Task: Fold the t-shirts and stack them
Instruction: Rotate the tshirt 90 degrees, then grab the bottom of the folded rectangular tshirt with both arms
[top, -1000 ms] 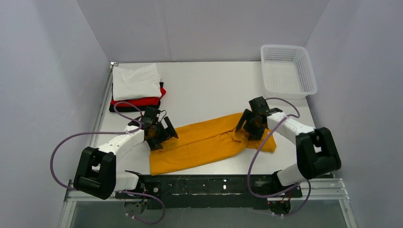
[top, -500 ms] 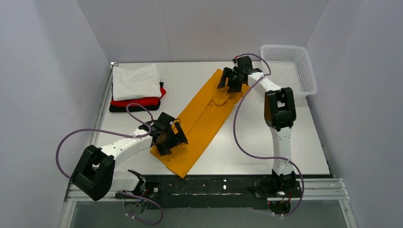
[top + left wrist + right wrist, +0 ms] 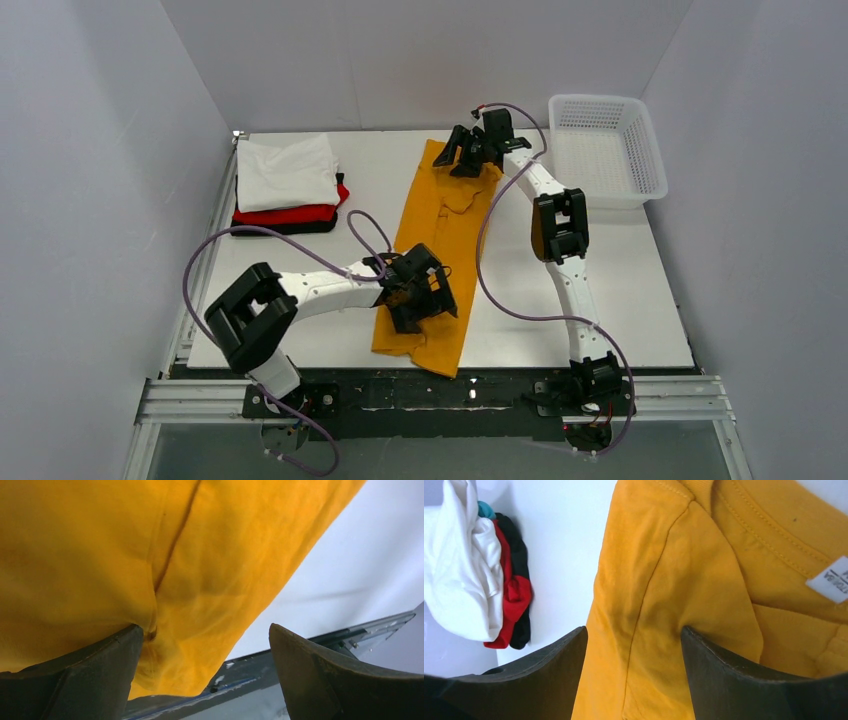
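Observation:
The mustard-orange t-shirt [image 3: 437, 235] lies as a long folded strip from the far middle of the table to the front edge, where its hem overhangs the black rail. My left gripper [image 3: 424, 300] is open over the near end, and its left finger touches the cloth [image 3: 150, 570]. My right gripper [image 3: 462, 157] is open at the collar end, jaws on either side of a shoulder seam [image 3: 649, 605]. The neck label [image 3: 830, 581] shows. The folded white [image 3: 285, 170], red [image 3: 290, 213] and black t-shirts are stacked at the far left.
A white lattice basket [image 3: 604, 150] stands at the far right corner. The stack also shows in the right wrist view [image 3: 474, 570]. The black rail [image 3: 300, 655] runs along the table's front edge. White walls close in the left, back and right.
The orange shirt has swung from lying across the table to lying front to back. My right arm stretched to the far middle; my left gripper moved right toward the front edge.

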